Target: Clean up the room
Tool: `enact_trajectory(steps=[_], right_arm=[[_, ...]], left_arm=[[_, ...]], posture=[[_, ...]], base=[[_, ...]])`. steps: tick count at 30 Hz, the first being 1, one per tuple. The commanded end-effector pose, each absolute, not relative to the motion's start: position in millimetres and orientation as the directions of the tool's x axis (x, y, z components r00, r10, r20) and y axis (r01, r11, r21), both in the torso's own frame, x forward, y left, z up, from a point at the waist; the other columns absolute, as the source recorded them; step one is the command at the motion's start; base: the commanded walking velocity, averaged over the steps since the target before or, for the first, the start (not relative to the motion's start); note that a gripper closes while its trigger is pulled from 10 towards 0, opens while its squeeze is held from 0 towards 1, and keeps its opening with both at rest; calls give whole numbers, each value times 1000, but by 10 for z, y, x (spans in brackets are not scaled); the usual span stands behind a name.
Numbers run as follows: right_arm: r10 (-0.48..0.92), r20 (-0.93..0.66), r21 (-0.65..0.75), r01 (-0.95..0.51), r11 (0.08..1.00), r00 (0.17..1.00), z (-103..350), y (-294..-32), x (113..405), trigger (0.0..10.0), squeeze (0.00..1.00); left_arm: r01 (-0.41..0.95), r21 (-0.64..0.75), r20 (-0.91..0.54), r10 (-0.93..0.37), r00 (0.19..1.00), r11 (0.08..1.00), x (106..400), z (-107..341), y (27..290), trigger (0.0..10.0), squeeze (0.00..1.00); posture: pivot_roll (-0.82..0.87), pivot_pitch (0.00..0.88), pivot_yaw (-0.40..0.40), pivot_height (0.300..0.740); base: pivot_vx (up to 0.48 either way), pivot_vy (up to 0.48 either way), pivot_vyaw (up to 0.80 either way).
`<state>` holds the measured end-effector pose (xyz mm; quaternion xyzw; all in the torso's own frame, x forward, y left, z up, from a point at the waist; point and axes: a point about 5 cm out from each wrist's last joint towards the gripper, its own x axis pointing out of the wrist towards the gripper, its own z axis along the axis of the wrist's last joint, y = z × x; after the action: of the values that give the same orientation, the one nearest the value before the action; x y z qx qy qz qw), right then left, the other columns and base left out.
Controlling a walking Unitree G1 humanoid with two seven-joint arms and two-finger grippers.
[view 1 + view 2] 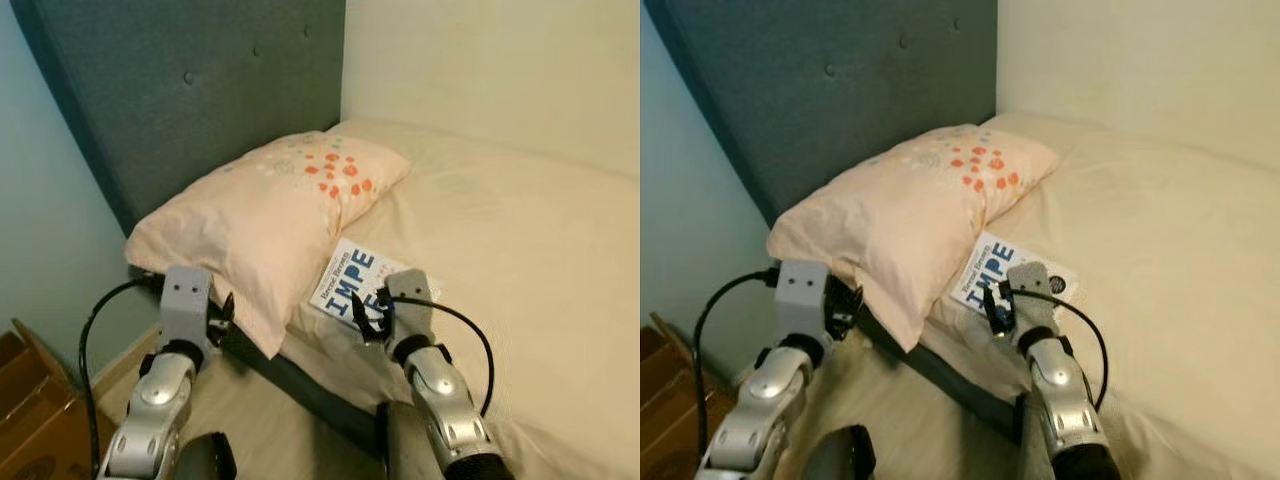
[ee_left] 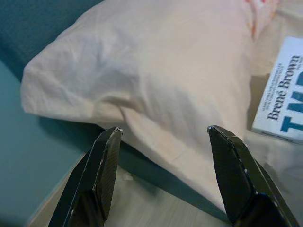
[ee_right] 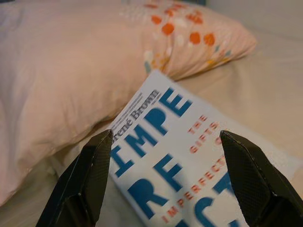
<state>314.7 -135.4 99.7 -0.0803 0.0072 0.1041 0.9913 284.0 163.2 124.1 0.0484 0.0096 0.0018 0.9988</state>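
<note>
A white book with blue letters (image 1: 352,279) lies flat on the bed (image 1: 520,230), one edge tucked beside the peach pillow (image 1: 260,215). My right gripper (image 3: 170,175) is open just above the book (image 3: 175,161), its fingers (image 3: 87,177) spread over the near part of the cover. My left gripper (image 2: 165,175) is open too, held in front of the pillow's (image 2: 156,80) overhanging corner at the bed's near edge. The pillow has orange dots at its far end and leans against the headboard.
A dark teal padded headboard (image 1: 210,90) stands behind the pillow, with a pale blue wall on the left. A brown cardboard box (image 1: 30,400) sits on the floor at lower left. The dark bed frame edge (image 1: 300,385) runs between my arms.
</note>
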Motion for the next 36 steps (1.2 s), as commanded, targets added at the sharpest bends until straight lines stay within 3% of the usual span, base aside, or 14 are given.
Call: enact_trajectory(steps=[1, 9, 19, 36], right_arm=[[206, -43, -163, -211, 964, 978, 993, -1351, 3139, 10000, 0], [126, -34, -134, -129, 983, 992, 1005, -1457, 3124, 10000, 0], [143, -38, -114, -147, 983, 989, 1034, -1399, 3090, 10000, 0], [164, -46, -93, -167, 982, 985, 1044, -1329, 3076, 10000, 0]], left_arm=[[-10, 103, -35, 14, 999, 995, 2816, 1183, 1635, 10000, 0], [-33, 47, -19, 34, 999, 998, 2853, 1195, 1612, 10000, 0], [1, 63, -35, 1, 999, 998, 2854, 1174, 1491, 10000, 0], [9, -78, -16, -11, 1000, 997, 2852, 1256, 1505, 10000, 0]], posture=[[-61, 71, 25, 576], [-61, 66, 25, 616], [-64, 65, 27, 666], [-59, 70, 33, 740]], base=[[0, 0, 0], [0, 0, 0], [0, 0, 0], [0, 0, 0]])
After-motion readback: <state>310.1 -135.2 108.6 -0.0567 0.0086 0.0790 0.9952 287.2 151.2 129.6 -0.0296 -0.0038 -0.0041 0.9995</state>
